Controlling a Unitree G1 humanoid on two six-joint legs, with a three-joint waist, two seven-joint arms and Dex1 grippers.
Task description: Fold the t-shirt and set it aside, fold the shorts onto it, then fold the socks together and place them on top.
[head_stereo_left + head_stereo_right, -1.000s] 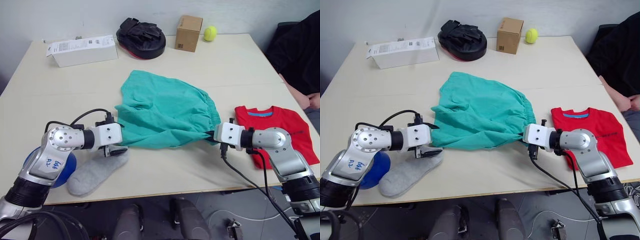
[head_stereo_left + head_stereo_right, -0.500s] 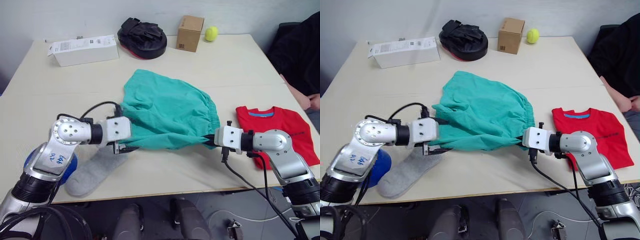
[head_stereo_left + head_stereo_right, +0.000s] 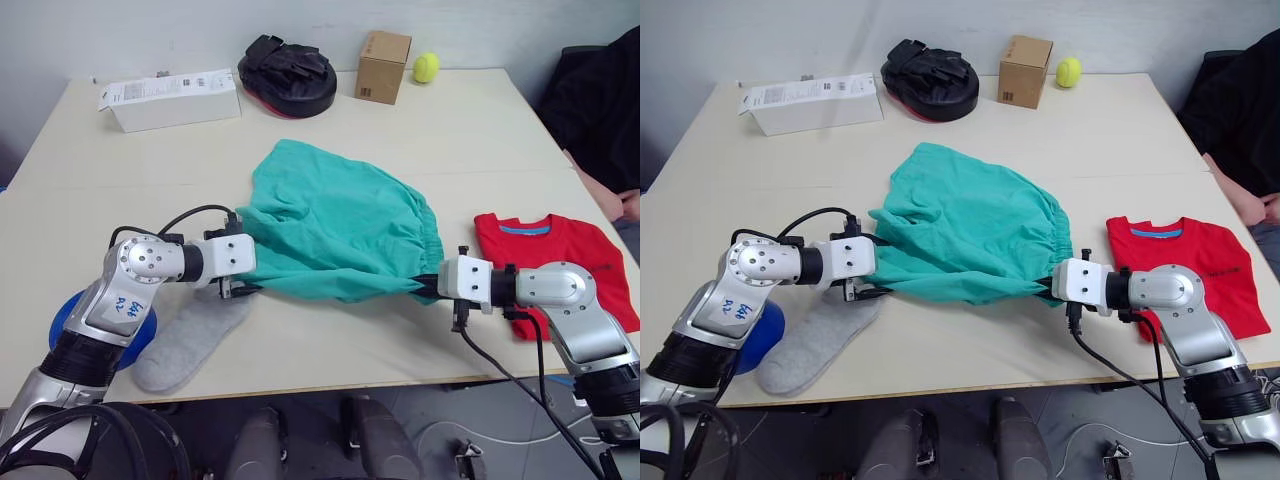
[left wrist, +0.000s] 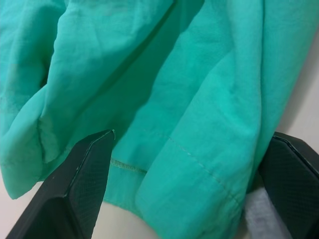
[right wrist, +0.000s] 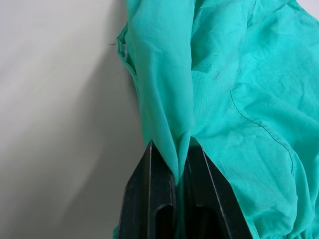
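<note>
On the pale surface: shorts spread centrally, t-shirt flat at right. Right gripper jaws clamped on shorts' near edge at the waistband end. Left gripper jaws wide apart around fabric, perhaps touching. Sock below.

Shorts mid-table, t-shirt right, sock left.

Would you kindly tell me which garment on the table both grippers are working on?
The teal-green shorts: the right gripper pinches one edge and the left gripper straddles the other, while the red t-shirt lies flat, untouched.
</note>
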